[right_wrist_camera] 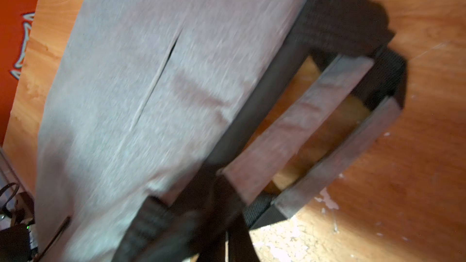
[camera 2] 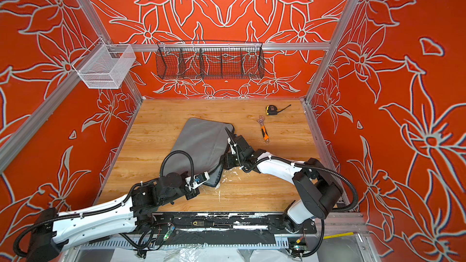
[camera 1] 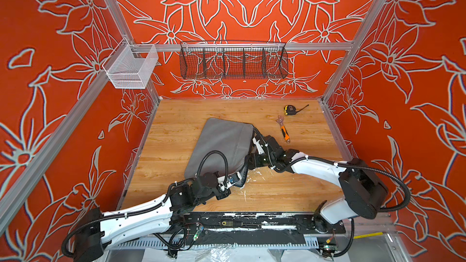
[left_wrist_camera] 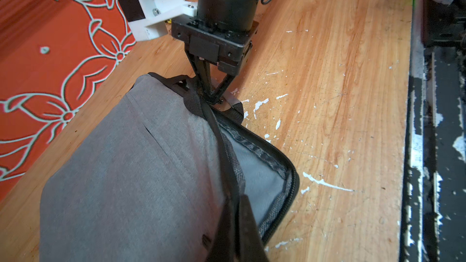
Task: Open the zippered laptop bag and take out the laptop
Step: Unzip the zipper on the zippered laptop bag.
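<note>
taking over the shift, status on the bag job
left gripper shut on laptop bag zipper edge, right gripper on its handle strap. one corner unzipped, laptop not visible. adjustable wrench, tape measure lie clear of it.

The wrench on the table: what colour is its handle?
Orange and black; the wrench shows best in a top view.

Grey laptop bag (camera 1: 222,144) with dark zipper edging (left_wrist_camera: 290,172); red-orange floral walls (camera 1: 252,8).

Top views overlook everything; wrist views hug the bag (left_wrist_camera: 126,172).
</note>
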`<state>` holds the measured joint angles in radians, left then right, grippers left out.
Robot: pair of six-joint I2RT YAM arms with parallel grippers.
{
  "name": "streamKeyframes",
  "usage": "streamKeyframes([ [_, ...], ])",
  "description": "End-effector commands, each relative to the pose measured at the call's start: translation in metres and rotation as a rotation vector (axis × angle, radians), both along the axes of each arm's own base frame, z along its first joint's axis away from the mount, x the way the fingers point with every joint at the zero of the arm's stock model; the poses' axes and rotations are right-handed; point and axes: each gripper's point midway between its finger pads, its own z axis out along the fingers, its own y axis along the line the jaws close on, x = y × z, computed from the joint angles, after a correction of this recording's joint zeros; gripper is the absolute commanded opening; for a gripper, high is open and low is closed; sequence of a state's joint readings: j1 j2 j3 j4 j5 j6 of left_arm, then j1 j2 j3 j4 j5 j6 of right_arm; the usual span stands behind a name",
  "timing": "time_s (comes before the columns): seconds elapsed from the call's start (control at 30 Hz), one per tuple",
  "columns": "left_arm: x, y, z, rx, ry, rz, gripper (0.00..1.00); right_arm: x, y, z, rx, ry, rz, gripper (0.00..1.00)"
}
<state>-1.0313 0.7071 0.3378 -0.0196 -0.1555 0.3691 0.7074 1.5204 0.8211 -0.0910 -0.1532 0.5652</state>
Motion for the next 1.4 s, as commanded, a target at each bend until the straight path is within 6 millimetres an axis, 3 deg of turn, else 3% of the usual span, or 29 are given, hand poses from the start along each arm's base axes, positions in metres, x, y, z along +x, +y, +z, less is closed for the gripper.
streamKeyframes([
  [0.0, -0.008, 0.002, 0.008, -0.051, 0.007, -0.011, 0.00, 0.027, -0.033, -0.005, -0.101, -0.024, -0.149, 0.00],
  [0.13, -0.009, 0.006, 0.010, -0.075, 0.000, -0.002, 0.00, 0.031, -0.023, -0.002, -0.054, -0.020, -0.125, 0.00],
  [0.17, -0.009, 0.006, 0.010, -0.080, 0.000, 0.000, 0.04, 0.030, -0.017, -0.001, -0.031, -0.016, -0.106, 0.00],
  [0.3, -0.001, 0.006, 0.003, -0.104, -0.012, 0.045, 0.48, 0.024, -0.008, -0.011, -0.006, 0.023, -0.061, 0.00],
  [0.37, 0.002, 0.005, -0.001, -0.099, -0.003, 0.061, 0.59, 0.018, -0.006, -0.018, 0.012, 0.046, -0.048, 0.00],
  [0.47, 0.008, 0.000, -0.007, -0.062, 0.031, 0.084, 0.64, 0.009, 0.000, -0.021, 0.066, 0.065, -0.018, 0.00],
  [0.7, 0.022, -0.029, -0.008, -0.027, 0.086, 0.091, 0.68, -0.003, 0.024, 0.010, 0.223, 0.032, 0.076, 0.00],
  [0.9, 0.041, -0.048, -0.019, 0.032, 0.114, 0.139, 0.67, -0.017, 0.038, 0.028, 0.258, 0.017, 0.133, 0.00],
  [1.1, 0.070, -0.021, -0.026, 0.128, 0.063, 0.371, 0.65, -0.033, 0.056, 0.037, 0.282, 0.005, 0.192, 0.00],
  [1.3, 0.068, -0.015, -0.030, 0.153, 0.075, 0.382, 0.39, -0.041, 0.066, 0.037, 0.284, 0.002, 0.221, 0.00],
  [1.37, 0.067, -0.010, -0.033, 0.158, 0.072, 0.396, 0.38, -0.041, 0.067, 0.039, 0.292, 0.000, 0.222, 0.00],
])
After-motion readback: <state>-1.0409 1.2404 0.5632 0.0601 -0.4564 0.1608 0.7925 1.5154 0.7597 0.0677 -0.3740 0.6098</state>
